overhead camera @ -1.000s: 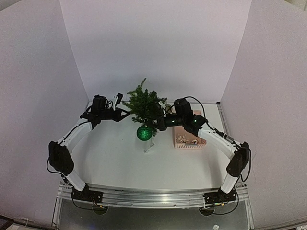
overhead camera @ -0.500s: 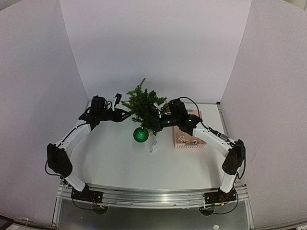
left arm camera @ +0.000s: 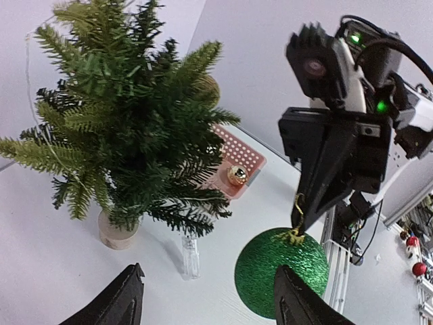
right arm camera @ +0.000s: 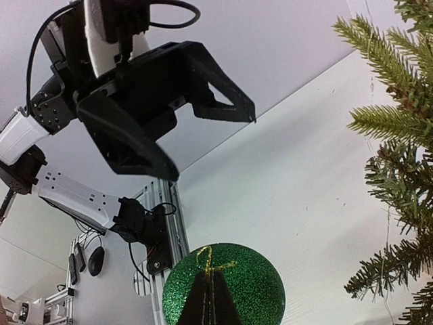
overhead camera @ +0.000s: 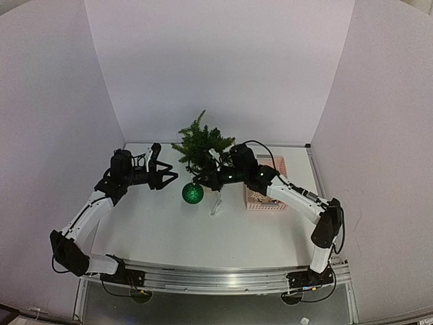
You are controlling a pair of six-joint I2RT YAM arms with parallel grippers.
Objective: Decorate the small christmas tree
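Holding in our right gripper (overhead camera: 197, 181) the glittery green ball (overhead camera: 193, 193) by its gold loop (left arm camera: 297, 215); left gripper (overhead camera: 170, 179) wide | small christmas tree (overhead camera: 201, 145): bushy dark-green needles, standing on pale round base (left arm camera: 118, 231).

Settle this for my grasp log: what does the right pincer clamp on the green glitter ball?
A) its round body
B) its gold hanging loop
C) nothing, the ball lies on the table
B: the left wrist view shows the right pincer closed on the gold loop, with the green ball hanging beneath it.
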